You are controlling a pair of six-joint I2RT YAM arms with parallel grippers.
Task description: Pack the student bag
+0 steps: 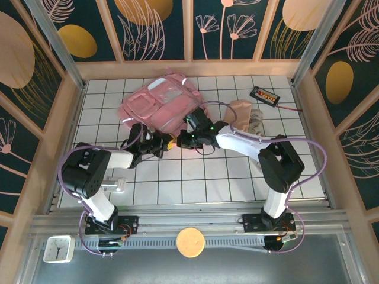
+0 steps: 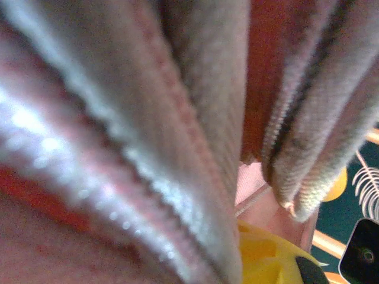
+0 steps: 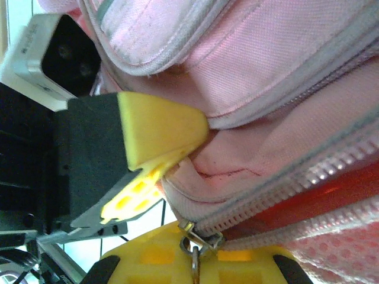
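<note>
Centrally, left gripper (image 1: 167, 144) and right gripper (image 1: 180, 141) clench the soft pink fabric backpack (image 1: 163, 103) at its lower edge, seemingly beside the zipper (image 3: 194, 248).

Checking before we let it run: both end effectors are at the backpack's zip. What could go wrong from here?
1. The left end effector pinches only a thin fold of the backpack beside the zip; it may slip under tension.
2. The right end effector seems to hold the small zip pull, which could pop out.
3. Both sit very close, so they could collide.
</note>
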